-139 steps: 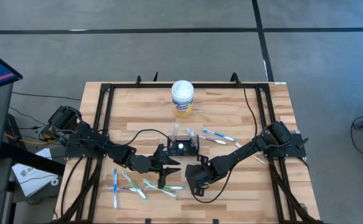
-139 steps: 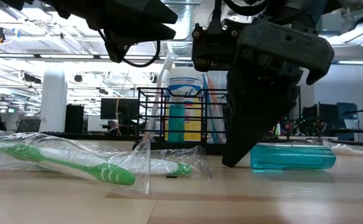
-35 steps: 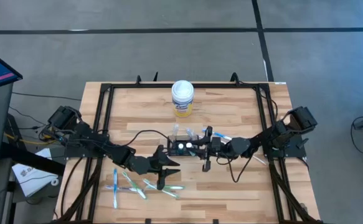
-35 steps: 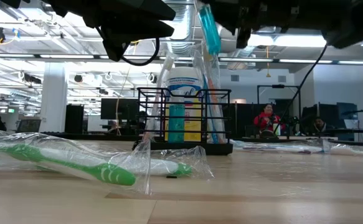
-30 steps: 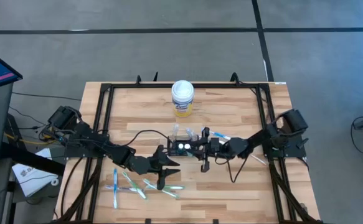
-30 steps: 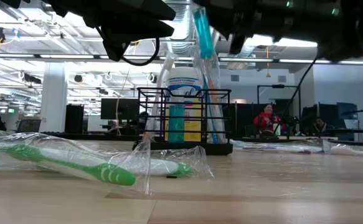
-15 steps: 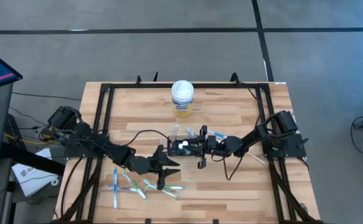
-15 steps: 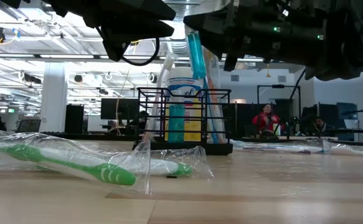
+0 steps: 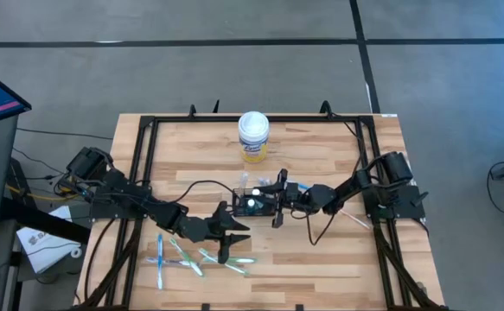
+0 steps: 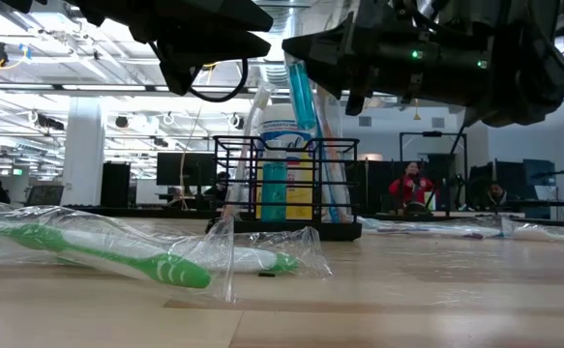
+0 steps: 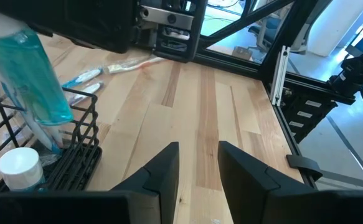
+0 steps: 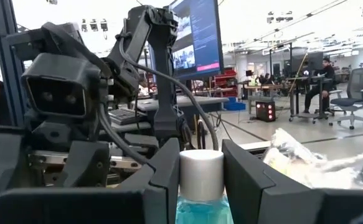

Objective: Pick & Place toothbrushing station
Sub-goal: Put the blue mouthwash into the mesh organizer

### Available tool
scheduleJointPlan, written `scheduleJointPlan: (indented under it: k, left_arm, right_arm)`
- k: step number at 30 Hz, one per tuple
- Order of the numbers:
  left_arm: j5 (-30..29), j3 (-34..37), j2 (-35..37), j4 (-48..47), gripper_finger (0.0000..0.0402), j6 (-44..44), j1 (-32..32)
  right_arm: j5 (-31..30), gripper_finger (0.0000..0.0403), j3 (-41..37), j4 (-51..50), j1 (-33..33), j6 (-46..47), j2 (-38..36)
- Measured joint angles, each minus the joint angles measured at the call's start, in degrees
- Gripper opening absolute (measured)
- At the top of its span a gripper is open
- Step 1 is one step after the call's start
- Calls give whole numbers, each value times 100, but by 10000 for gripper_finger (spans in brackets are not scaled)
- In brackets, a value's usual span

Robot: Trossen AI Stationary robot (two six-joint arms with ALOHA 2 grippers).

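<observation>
One translucent blue tube [image 10: 301,92] sits clamped between the right gripper [image 12: 201,177] fingers over the wire-mesh caddy [image 10: 286,184]; left gripper [image 11: 197,163] gapes.

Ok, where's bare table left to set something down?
Bare wood lies left of the canister and near the table's front right. Crowded: around the caddy, where the right gripper holds a blue tube, and the wrapped toothbrushes front left.

You had the toothbrushing station [image 9: 254,203] at the table's [image 9: 321,268] middle, with the canister [image 9: 253,136] behind it near the far edge. Wrapped toothbrushes [image 9: 191,257] lay near the front edge, left of centre; more [image 9: 308,191] lay right of the station. The left gripper [image 9: 227,235] sat just in front-left of the station, the right gripper [image 9: 273,200] over its right end, gripping a tube [image 10: 301,92] above the station.
</observation>
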State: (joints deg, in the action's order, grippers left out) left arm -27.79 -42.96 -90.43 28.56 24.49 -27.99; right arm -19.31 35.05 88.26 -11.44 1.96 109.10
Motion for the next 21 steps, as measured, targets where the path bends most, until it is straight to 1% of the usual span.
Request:
scheduleJointPlan:
  k: [21]
  left_arm:
    - [-2, 0, 0, 0, 106, -2, 0]
  right_arm:
    - [-20, 85, 0, -368, 109, 12, -2]
